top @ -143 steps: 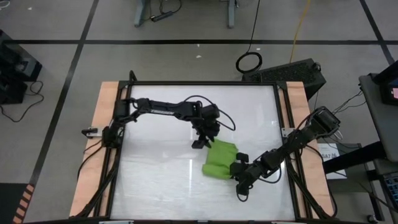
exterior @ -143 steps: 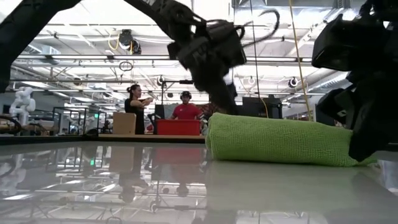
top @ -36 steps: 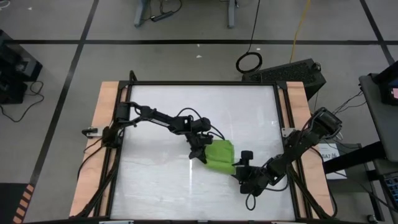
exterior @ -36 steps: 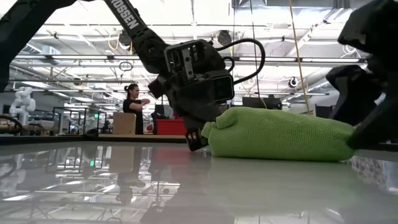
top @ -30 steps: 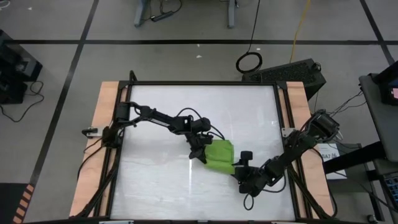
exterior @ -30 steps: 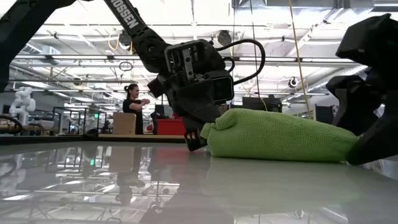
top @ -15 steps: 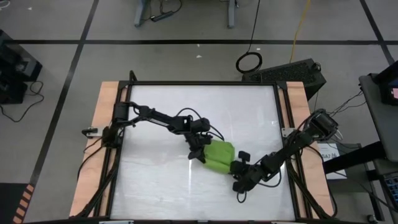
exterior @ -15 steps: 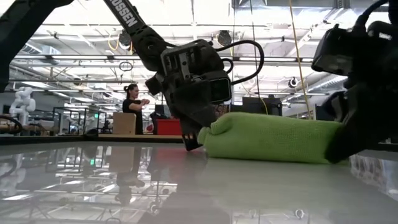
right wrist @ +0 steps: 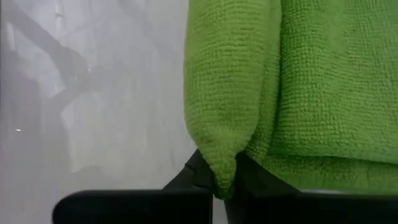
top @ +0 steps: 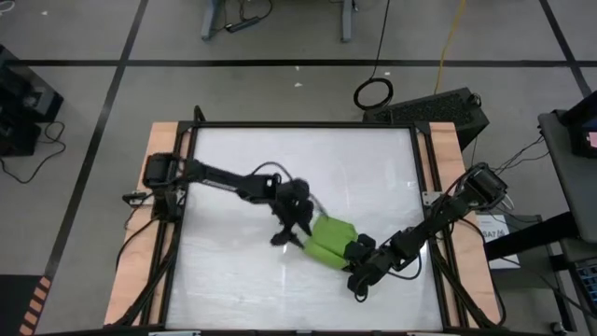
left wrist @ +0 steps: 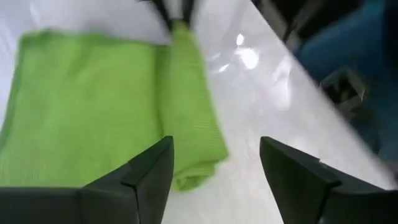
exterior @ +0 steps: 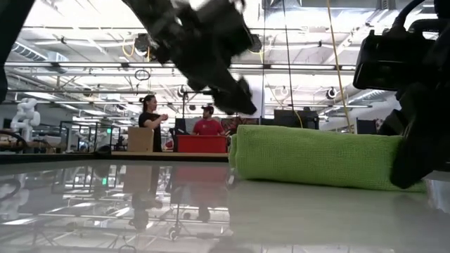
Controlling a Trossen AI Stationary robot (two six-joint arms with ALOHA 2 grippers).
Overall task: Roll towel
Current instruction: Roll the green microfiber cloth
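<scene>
The small lime-green soft cloth towel [top: 328, 239] lies on the glossy white table [top: 233, 168], right of centre toward its near edge, already folded into a thick, low bundle with one long edge turned over into a rounded lip. The right gripper [right wrist: 224, 180] sits at the bundle's near right end with its fingers pinched tight on a fold of that rolled edge, as the right wrist view shows plainly. The left gripper [left wrist: 214, 168] hovers just off the towel's other end, its two dark fingers spread wide with nothing between them; in the low view it is blurred, so how high it stands above the cloth is hard to judge. The step in hand looks like a re-grip midway through the roll: one end pinned, the other free. The next move probably calls for the left gripper to take the loose end of the lip, so both ends turn over together and the roll stays even rather than skewing.
</scene>
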